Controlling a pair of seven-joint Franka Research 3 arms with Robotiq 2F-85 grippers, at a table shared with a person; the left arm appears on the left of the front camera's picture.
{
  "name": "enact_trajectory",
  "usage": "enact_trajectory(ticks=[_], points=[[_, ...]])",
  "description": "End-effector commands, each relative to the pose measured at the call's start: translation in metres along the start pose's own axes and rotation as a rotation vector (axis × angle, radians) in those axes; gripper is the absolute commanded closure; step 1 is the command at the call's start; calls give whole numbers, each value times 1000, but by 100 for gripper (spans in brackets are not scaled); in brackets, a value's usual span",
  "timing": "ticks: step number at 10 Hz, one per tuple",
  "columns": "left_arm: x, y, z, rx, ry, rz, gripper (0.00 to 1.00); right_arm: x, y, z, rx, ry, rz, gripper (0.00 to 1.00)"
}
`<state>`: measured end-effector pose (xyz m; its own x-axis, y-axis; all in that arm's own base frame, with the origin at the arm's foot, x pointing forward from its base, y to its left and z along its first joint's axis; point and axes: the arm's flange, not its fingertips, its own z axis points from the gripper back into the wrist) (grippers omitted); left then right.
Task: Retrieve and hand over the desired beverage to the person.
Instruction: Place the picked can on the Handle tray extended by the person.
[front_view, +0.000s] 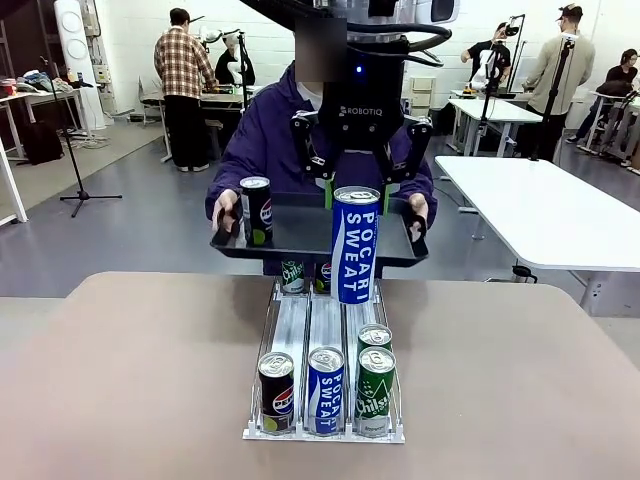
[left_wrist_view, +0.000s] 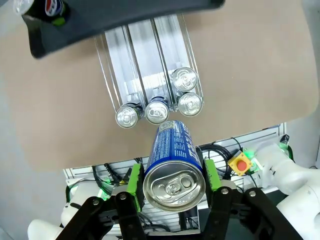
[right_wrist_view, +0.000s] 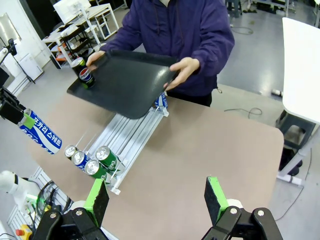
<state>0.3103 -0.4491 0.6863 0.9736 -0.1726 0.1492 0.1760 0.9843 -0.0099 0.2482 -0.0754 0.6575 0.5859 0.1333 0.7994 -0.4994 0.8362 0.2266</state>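
Front camera facing person (front_view: 300, 130); 2 wrist cameras overhead.

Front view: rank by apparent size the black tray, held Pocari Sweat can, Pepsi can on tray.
1. black tray
2. Pocari Sweat can, in the left tool; nearer the camera, so it looks enlarged
3. Pepsi can

Bright, even overhead light, soft shadows, sharp focus, with wide-angle bending at both wrist views' edges.

Black gripper (left_wrist_view: 174, 182); green pads (right_wrist_view: 98, 199)
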Motion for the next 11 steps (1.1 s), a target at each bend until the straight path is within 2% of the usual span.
enact_trajectory(ticks=[1, 11], points=[[-4, 3, 6, 3, -10, 4, 100, 0, 0, -2, 22, -5, 3, 0], [-4, 3, 6, 3, -10, 4, 100, 0, 0, -2, 22, -5, 3, 0]])
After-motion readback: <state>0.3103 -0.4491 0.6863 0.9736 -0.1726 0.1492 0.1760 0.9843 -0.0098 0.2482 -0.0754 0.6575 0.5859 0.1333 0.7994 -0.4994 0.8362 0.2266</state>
